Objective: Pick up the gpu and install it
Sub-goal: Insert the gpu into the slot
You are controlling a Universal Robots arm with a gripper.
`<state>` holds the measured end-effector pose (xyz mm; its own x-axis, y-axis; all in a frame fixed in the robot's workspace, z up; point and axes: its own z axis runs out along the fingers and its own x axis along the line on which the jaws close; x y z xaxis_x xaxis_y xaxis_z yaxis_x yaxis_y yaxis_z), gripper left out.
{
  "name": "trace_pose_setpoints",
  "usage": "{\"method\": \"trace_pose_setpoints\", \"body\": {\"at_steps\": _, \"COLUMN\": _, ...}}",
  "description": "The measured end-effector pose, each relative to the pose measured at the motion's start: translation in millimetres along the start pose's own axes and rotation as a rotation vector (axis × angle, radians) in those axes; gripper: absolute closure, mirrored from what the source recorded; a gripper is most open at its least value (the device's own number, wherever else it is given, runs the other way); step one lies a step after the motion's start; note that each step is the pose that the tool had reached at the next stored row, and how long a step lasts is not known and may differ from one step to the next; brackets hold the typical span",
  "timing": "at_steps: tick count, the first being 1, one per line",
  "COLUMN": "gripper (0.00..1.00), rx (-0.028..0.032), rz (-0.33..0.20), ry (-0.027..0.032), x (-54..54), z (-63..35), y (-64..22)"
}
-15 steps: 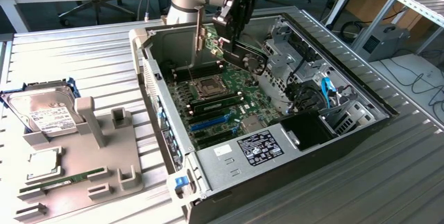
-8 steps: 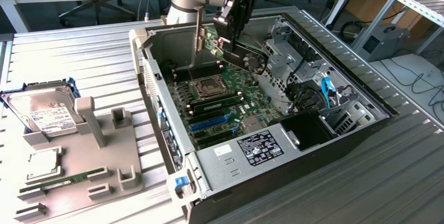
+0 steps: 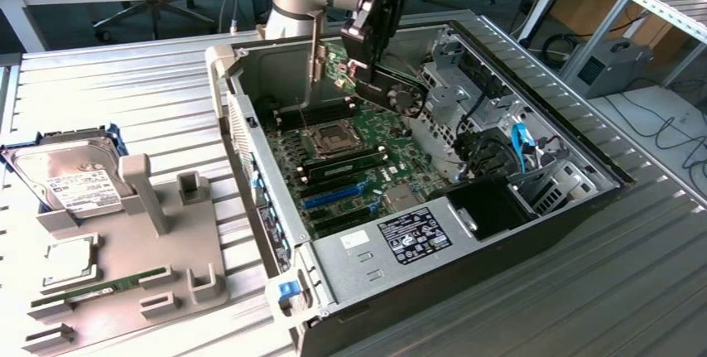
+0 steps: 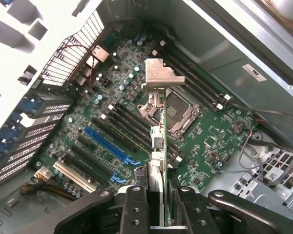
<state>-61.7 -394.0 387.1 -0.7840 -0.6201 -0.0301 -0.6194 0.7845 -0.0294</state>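
The gripper (image 4: 161, 207) is half closed, jaws clamped on the gpu (image 4: 158, 146), which stands edge-on between them, its bracket (image 4: 162, 75) at the far end, over the motherboard (image 4: 112, 122).

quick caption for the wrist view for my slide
Gripper holds the gpu edge-on above the motherboard inside the open computer case.

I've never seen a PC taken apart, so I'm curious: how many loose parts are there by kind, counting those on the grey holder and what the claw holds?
hard drive: 1
processor chip: 1
RAM stick: 1
gpu, gripped in the claw: 1
Total: 4
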Motion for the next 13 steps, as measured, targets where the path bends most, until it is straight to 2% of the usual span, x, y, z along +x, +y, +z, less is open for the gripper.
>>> {"method": "trace_pose_setpoints", "body": {"at_steps": 13, "gripper": 0.73, "rx": -0.0010, "rz": -0.032, "ry": -0.0009, "x": 0.0, "z": 0.0, "y": 0.0}}
